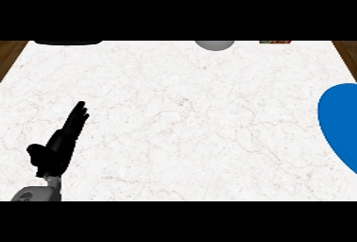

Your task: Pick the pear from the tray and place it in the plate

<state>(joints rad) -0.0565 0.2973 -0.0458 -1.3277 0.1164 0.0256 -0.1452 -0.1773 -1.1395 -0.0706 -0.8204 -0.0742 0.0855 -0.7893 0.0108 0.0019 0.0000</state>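
Resting at about eight o'clock on the white marble counter (188,118), the robot's left hand (59,144) is seen with fingers straight and pressed together, pointing toward one o'clock, nothing held. A blue plate (342,125) is cut off by the edge at three o'clock. At twelve o'clock a grey rounded object (214,44) and, at eleven, a dark shape (67,42), possibly the tray, are barely shown. The pear cannot be made out.
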